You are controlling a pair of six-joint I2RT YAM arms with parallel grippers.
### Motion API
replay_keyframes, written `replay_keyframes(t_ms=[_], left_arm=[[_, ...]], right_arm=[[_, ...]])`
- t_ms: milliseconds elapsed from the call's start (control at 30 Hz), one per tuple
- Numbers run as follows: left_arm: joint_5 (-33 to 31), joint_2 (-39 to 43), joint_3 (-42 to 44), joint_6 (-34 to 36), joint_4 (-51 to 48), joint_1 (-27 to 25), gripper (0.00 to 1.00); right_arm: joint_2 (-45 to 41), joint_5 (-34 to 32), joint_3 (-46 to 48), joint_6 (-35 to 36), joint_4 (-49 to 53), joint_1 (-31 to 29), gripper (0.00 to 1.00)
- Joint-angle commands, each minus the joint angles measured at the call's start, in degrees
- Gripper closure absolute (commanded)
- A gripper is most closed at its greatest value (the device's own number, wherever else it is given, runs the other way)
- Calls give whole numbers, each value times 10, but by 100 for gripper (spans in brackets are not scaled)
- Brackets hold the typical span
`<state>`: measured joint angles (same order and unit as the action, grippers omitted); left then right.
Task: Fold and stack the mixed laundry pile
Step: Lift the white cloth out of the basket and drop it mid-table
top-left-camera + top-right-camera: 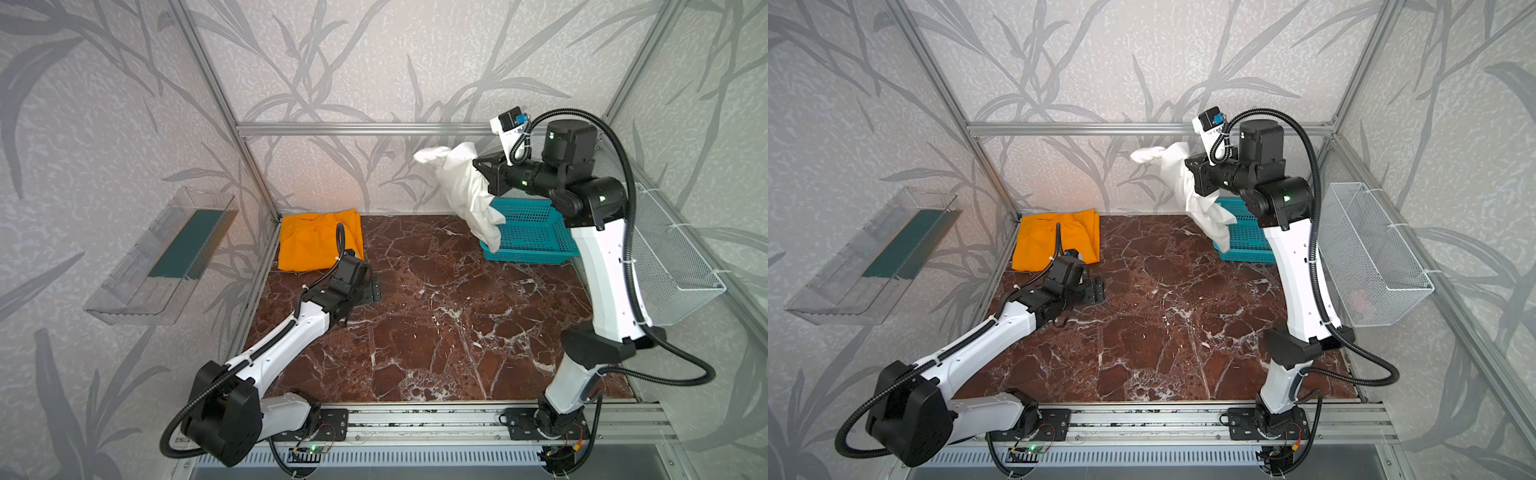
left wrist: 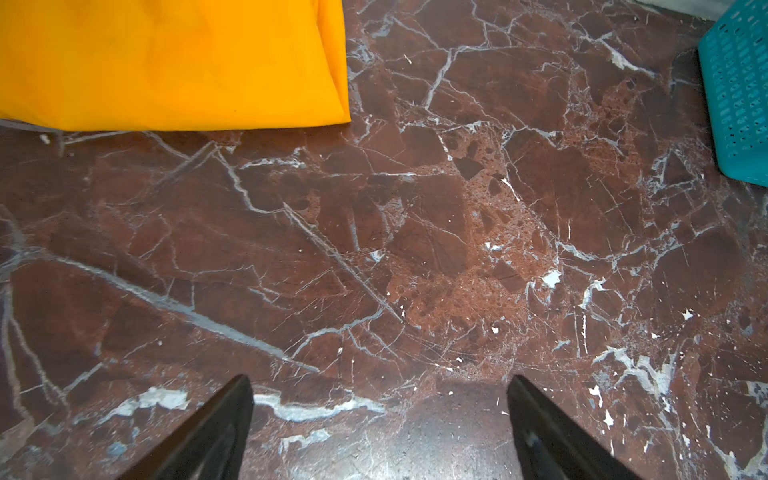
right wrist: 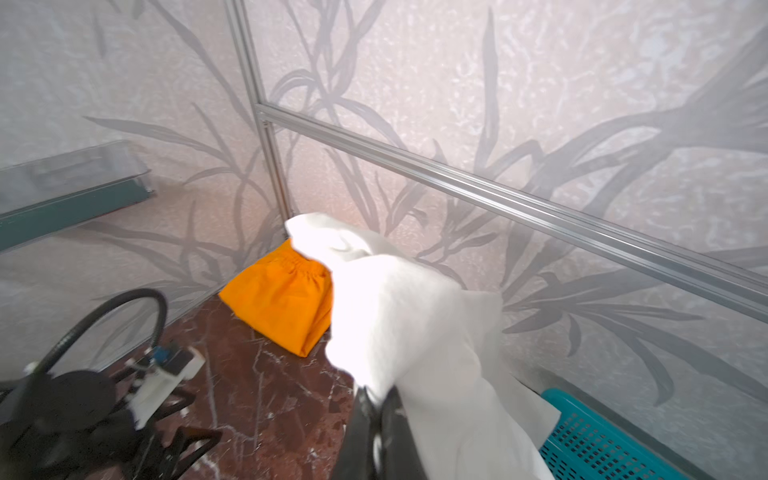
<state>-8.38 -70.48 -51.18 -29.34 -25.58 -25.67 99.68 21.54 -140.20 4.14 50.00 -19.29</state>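
Observation:
The orange trousers [image 1: 311, 245] [image 1: 1042, 245] lie folded flat in the back left corner of the marble table [image 1: 436, 324]; the wrist views show them too [image 2: 166, 62] [image 3: 282, 307]. My right gripper [image 3: 378, 399] is shut on the white shirt [image 3: 407, 324], pinching a bunch of cloth. In both top views the shirt [image 1: 465, 187] [image 1: 1187, 195] hangs bunched in the air from that gripper [image 1: 484, 176] [image 1: 1192, 176], its lower end draped over the teal basket's [image 1: 536, 241] near corner. My left gripper [image 2: 378, 380] [image 1: 372, 289] is open and empty, low over bare marble just in front of the trousers.
The teal basket [image 1: 1250, 245] [image 2: 739, 104] [image 3: 602, 440] stands at the back right, behind my right arm. A wire mesh basket [image 1: 673, 266] hangs on the right wall and a clear plastic shelf [image 1: 162, 257] on the left wall. An aluminium rail [image 1: 415, 419] runs along the front.

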Motion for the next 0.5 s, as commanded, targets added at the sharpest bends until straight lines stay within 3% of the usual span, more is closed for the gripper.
replay_keyframes(t_ms=[0, 167, 267, 367, 467], left_arm=[[-36, 53, -36, -6, -58, 4, 7], [-65, 127, -55, 2, -119, 10, 6], [-43, 155, -54, 26, -130, 13, 8], [10, 161, -38, 51, -117, 12, 10], [43, 144, -22, 43, -106, 13, 12]], right_arm=[[-32, 50, 119, -25, -77, 11, 100], [-86, 22, 408, -102, -209, 11, 96], [-84, -16, 538, -145, -246, 11, 76], [-61, -73, 608, -163, -205, 11, 61], [-59, -102, 639, -156, -158, 8, 55]])
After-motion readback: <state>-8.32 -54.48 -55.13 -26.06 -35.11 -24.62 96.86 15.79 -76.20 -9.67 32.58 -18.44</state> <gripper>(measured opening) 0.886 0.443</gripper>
